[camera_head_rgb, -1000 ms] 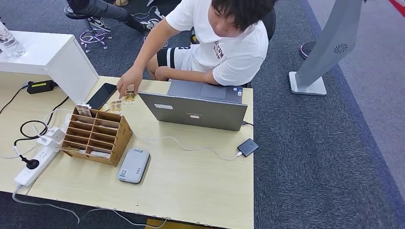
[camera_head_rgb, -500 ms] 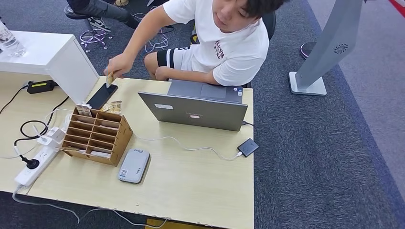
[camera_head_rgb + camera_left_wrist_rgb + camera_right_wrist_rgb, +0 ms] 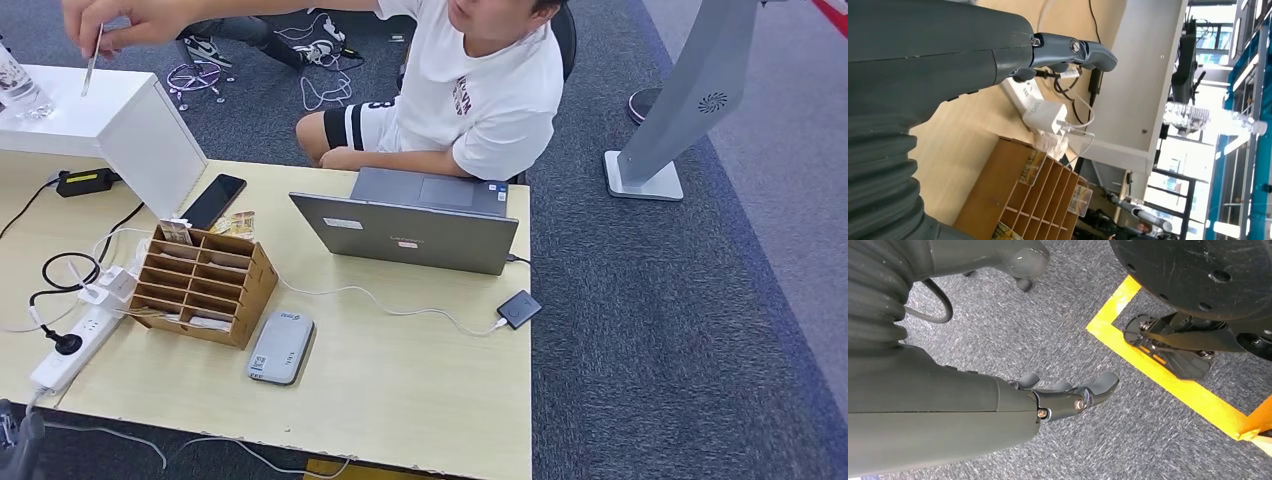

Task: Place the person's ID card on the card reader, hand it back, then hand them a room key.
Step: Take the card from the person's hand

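2 hands: my left hand is rising and my right hand hangs slack, both holding nothing.
ID card: pinched in the person's hand, offered for pickup.

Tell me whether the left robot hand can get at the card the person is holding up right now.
Probably yes. The card hangs from the person's hand above the white shelf, nothing in front of it. The left robot hand is rising by the desk edge, holding nothing.
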